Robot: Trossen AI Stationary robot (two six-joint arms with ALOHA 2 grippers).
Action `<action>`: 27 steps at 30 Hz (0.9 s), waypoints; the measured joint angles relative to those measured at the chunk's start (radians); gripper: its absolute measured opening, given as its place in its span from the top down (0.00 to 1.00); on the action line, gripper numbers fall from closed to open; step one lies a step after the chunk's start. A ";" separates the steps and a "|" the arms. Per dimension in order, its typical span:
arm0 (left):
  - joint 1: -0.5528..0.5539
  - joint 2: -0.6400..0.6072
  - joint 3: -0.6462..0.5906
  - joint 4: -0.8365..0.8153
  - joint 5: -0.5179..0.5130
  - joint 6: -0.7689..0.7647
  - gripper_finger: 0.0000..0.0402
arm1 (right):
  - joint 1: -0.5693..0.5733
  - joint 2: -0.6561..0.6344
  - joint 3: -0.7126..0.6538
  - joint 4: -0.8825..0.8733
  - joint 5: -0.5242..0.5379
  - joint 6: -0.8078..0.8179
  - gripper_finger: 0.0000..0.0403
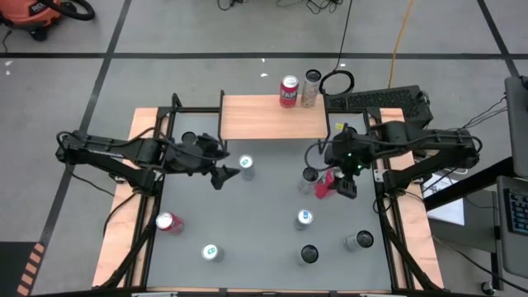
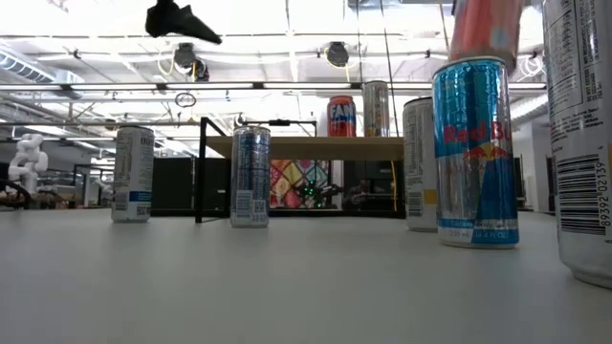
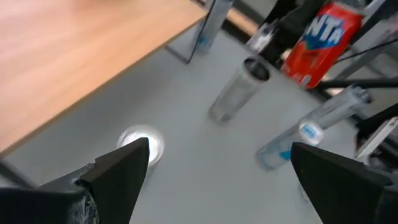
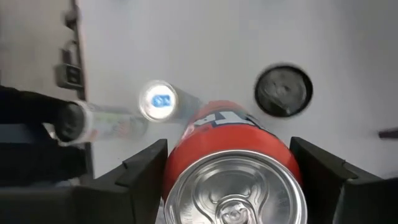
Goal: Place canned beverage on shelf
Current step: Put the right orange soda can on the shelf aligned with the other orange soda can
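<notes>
Nearest the table's front edge, several slim cans are standing scattered on the grey table [image 1: 247,223], and one red can [image 1: 168,222] is standing upright toward the left; I am leaving all of these alone for now. Further in, my right gripper [image 4: 227,165] is pinching a red Fanta can [image 4: 233,168] between its two fingers, one on each side of the body just under the lid, and in the low view the can is hanging clear above a blue-and-silver Red Bull can [image 2: 475,153]. I am holding it high, I judge, so that it passes over the standing cans (a dark-topped one sits just beside it in the overhead view) without knocking any. My left gripper [image 3: 217,171] is waiting at about the same depth, fingers spread wide and holding nothing, hovering over a silver can [image 1: 246,165] with a blue tab, probably lined up for a later pick. Beyond both arms, the shelf [image 1: 264,117] is standing at the table's far edge, and two cans are already on its right end, a second red Fanta can [image 1: 289,91] and a pale slim can [image 1: 311,87] close beside it. That leaves the wooden top's middle and left bare, so I am reckoning the held can belongs there, set down upright.
</notes>
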 joint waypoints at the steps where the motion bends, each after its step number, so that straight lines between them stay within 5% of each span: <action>1: 0.000 0.000 0.000 0.016 -0.001 0.012 0.02 | 0.000 0.000 0.014 0.003 -0.001 -0.001 0.37; 10: 0.001 0.000 0.000 0.160 -0.088 0.151 0.02 | 0.000 -0.001 0.143 0.026 0.009 -0.105 0.37; 22: 0.006 0.000 0.000 0.358 -0.109 0.136 0.02 | -0.034 0.002 0.199 0.167 0.061 -0.518 0.37; 27: 0.039 0.008 0.000 0.416 -0.088 0.011 0.02 | -0.077 0.008 0.199 0.175 0.061 -0.706 0.37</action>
